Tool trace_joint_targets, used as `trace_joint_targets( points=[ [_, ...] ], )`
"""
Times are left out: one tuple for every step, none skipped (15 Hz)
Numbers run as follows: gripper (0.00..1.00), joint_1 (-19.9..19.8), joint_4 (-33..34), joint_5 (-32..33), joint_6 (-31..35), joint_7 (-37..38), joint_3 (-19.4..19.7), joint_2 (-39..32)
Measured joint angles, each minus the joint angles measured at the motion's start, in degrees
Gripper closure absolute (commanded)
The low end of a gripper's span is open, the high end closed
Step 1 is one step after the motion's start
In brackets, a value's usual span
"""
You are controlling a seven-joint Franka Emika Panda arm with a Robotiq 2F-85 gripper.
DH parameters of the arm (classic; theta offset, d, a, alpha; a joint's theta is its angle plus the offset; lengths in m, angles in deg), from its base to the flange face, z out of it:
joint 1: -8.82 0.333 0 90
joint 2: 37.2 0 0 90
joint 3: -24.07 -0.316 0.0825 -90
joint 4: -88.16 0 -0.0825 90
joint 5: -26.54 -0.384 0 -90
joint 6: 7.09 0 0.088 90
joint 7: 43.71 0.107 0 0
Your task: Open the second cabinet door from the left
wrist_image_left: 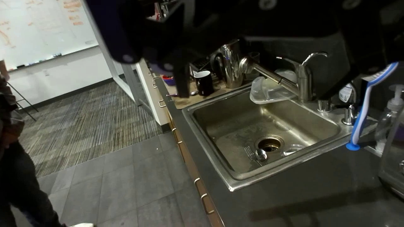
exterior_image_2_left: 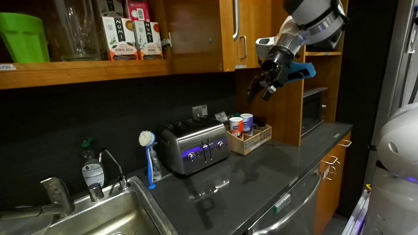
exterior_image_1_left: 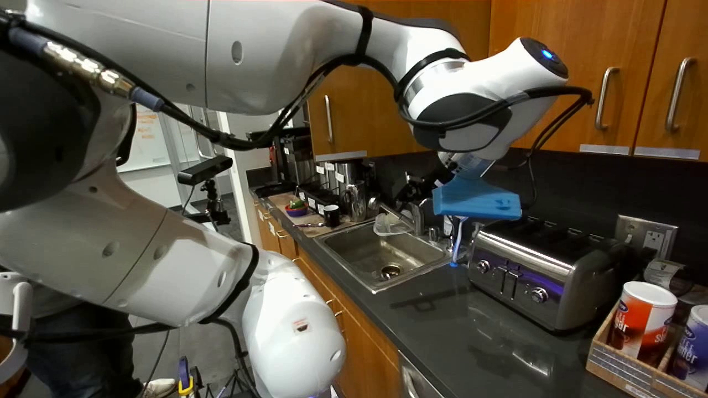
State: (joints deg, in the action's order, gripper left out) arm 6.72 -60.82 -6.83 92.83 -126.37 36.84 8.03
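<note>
An upper wooden cabinet door (exterior_image_2_left: pixel 199 36) stands swung open, with its handle (exterior_image_2_left: pixel 235 19) on the outer edge. Its outer face (exterior_image_1_left: pixel 381 119) and handle (exterior_image_1_left: pixel 329 119) also show in an exterior view. The open cabinet shows a green cup (exterior_image_2_left: pixel 24 39) and tea boxes (exterior_image_2_left: pixel 119 39). A neighbouring door (exterior_image_2_left: pixel 253 32) is shut. My gripper (exterior_image_2_left: pixel 258 98) is right of and lower than the open door, apart from it, pointing down. In the wrist view the gripper (wrist_image_left: pixel 254 96) has widely spaced fingers with nothing between them. Which door counts as second from the left is unclear.
A toaster (exterior_image_2_left: pixel 196 147) and a wooden box (exterior_image_2_left: pixel 253 142) of canisters stand on the counter (exterior_image_2_left: pixel 228 195) below. The sink (wrist_image_left: pixel 233 176) has a faucet (wrist_image_left: pixel 304 82). A brush (exterior_image_2_left: pixel 150 163) stands upright beside the toaster. A person (wrist_image_left: pixel 19 176) stands on the floor.
</note>
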Motion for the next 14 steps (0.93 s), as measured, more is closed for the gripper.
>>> trace_joint_targets(
  points=[
    [0.00, -0.01, -0.17, 0.57, 0.20, 0.43, 0.02, 0.00],
    [0.00, -0.02, -0.33, 1.11, 0.49, 1.01, 0.02, 0.00],
    [0.00, -0.02, -0.46, 1.92, 1.10, 1.76, 0.00, 0.00],
    [0.00, -0.03, -0.56, 2.86, 1.58, 2.61, 0.00, 0.00],
    [0.00, -0.04, -0.69, 3.81, 2.11, 3.51, 0.00, 0.00],
    [0.00, -0.04, -0.84, 4.77, 2.54, 4.43, 0.01, 0.00],
    [0.00, -0.05, -1.02, 5.65, 2.99, 5.31, 0.03, 0.00],
    [0.00, -0.05, -1.20, 6.39, 3.39, 6.05, 0.05, 0.00],
    [0.00, -0.05, -1.35, 7.01, 3.79, 6.72, 0.08, 0.00],
    [0.00, -0.05, -1.51, 7.51, 4.29, 7.24, 0.10, 0.00],
    [0.00, -0.04, -1.67, 7.85, 4.61, 7.65, 0.14, 0.00],
    [0.00, -0.01, -1.78, 7.94, 4.64, 7.76, 0.28, 0.00],
    [0.00, 0.11, -1.83, 7.94, 4.54, 7.73, 0.53, 0.00],
    [0.00, 0.37, -1.83, 7.89, 4.52, 7.67, 0.88, 0.01]
  ],
)
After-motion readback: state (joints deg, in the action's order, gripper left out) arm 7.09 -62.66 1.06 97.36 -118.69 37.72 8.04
